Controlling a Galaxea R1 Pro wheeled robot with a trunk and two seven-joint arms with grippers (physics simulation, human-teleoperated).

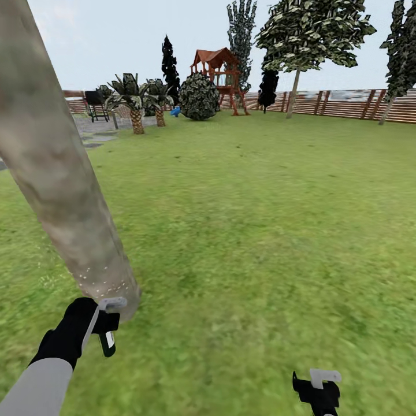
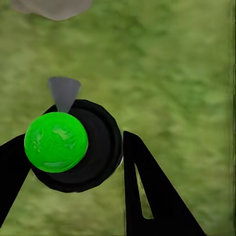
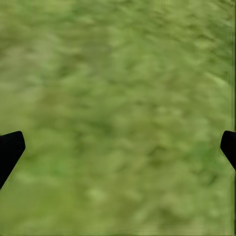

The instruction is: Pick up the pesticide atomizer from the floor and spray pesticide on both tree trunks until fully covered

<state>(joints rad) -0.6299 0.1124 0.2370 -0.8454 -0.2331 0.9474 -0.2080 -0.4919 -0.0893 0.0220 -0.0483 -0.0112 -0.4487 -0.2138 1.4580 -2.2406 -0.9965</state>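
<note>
A thick grey-beige mottled tree trunk (image 1: 55, 173) leans across the left of the head view and meets the grass floor (image 1: 242, 231) just ahead of my left arm. Fine whitish pesticide specks (image 1: 101, 284) dot its lowest part. My left gripper (image 1: 108, 330) hangs right beside the trunk's base, shut on the pesticide atomizer (image 1: 108, 342). In the left wrist view the atomizer (image 2: 96, 147) is a round black bottle with a bright green top and a grey nozzle, clamped in the left gripper (image 2: 76, 142). My right gripper (image 1: 319, 386) stands open and empty low over the grass, as does its wrist view (image 3: 118, 147).
Open lawn stretches ahead and to the right. Far off stand a slatted wooden fence (image 1: 346, 104), a red play tower (image 1: 222, 75), a round bush (image 1: 199, 97), small palms (image 1: 136, 104), dark cypresses and a thin-trunked leafy tree (image 1: 296, 86). Grey slabs (image 1: 95, 137) lie at far left.
</note>
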